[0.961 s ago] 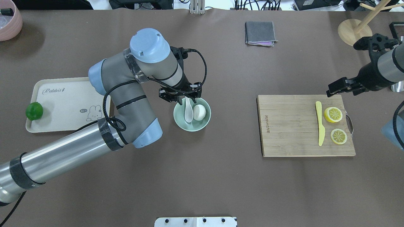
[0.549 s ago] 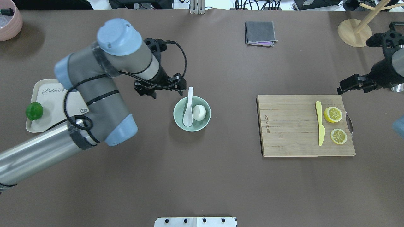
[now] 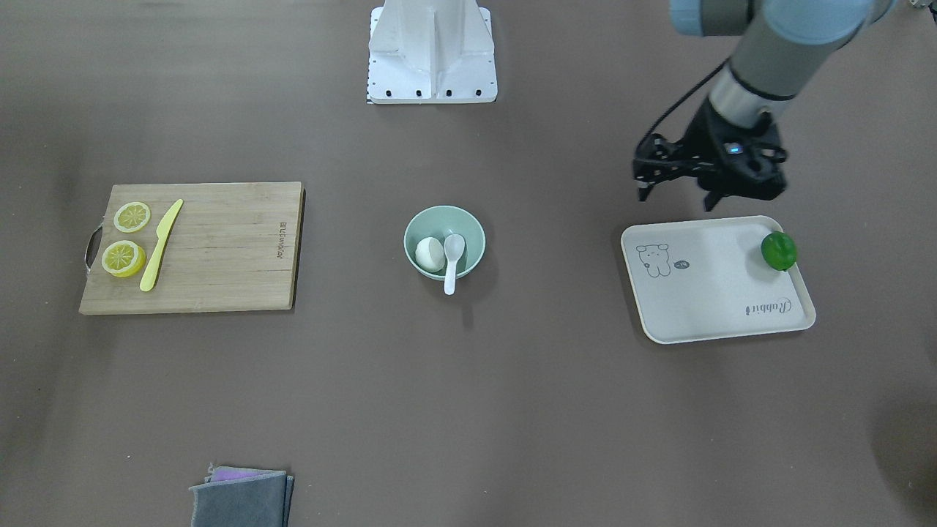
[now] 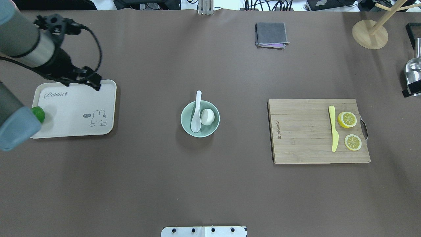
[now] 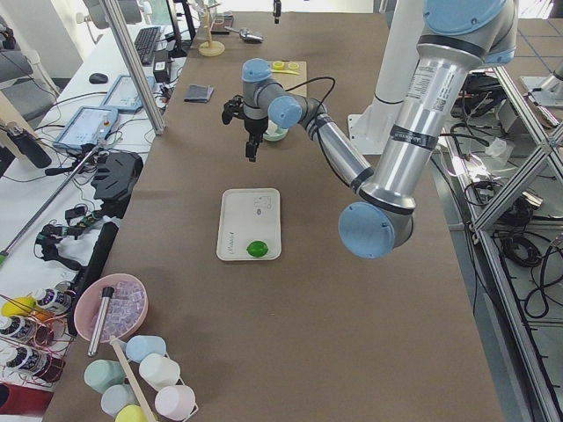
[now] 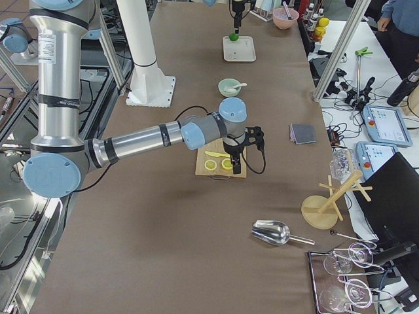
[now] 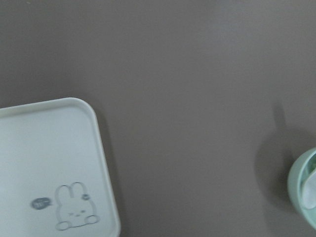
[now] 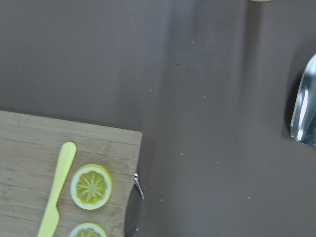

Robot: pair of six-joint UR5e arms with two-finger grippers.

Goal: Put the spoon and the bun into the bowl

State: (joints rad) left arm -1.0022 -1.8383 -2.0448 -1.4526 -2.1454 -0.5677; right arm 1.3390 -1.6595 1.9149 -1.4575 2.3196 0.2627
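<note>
The white ceramic soup spoon (image 4: 196,115) and pleated white bun (image 4: 207,117) lie in the round mint-green bowl (image 4: 188,129), so the task seems done. The left gripper (image 3: 677,196) hangs spread and empty; the right gripper (image 6: 234,162) is also empty, though whether it is open or closed cannot be read. Only retreat is needed.

The bench holds one mint-green bowl (image 4: 204,131) in the middle, with one white soup spoon (image 4: 196,115) and one steamed bun (image 4: 208,117) inside it. To the right lies one wooden cutting board (image 4: 299,131), bearing two lemon slices (image 4: 347,119) and one yellow-green plastic knife (image 4: 334,130). To the left sits one cream tray (image 4: 72,105) with one lime (image 3: 778,250) at its edge. Along the far side there is one folded grey cloth (image 4: 271,34), and toward the far right one wooden rack (image 4: 366,33) and one metal scoop (image 4: 411,70). At the far left end stands one pink bowl (image 5: 112,308), beside pastel cups (image 5: 145,374) too bunched to count.
</note>
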